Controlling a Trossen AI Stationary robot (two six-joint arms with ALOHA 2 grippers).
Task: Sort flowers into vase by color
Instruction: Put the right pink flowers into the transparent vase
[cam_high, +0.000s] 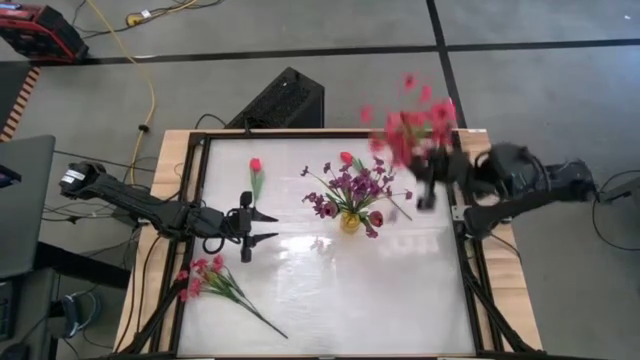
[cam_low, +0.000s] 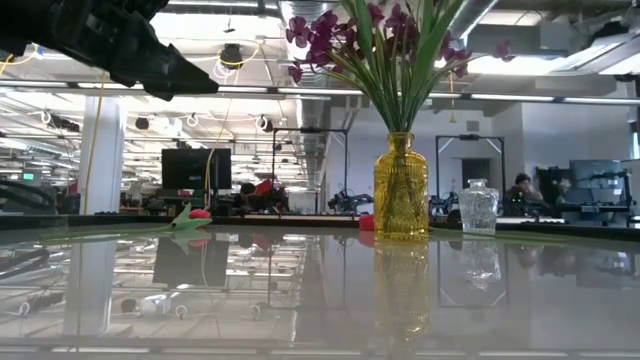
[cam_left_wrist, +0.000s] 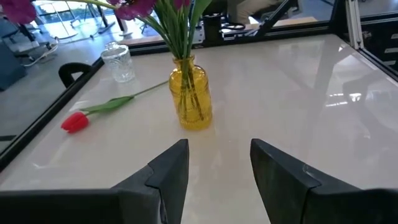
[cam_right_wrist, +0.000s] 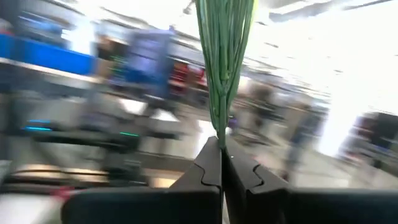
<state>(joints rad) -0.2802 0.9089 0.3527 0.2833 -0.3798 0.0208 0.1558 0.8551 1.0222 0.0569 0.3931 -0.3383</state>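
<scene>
My right gripper (cam_right_wrist: 222, 163) pinched the red sprig (cam_high: 412, 128) low on its bundled stems, right of the yellow vase (cam_high: 349, 221); it looked light, floppy, top-heavy.

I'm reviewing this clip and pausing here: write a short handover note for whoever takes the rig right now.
Right gripper: shut on the red-pink sprig, lifted above the table's right rear corner.
Left gripper: open, empty, hovering over the table's left middle.
Yellow vase: mid-table, already holds the purple flowers.
Clear vase: empty, standing beyond the yellow one in the left wrist view.
Still loose: a single red stem lying at left rear, one behind the yellow vase, and another red-pink sprig lying at front left.
Left to do: place the held sprig, then the three loose red pieces, probably into the clear vase.
</scene>
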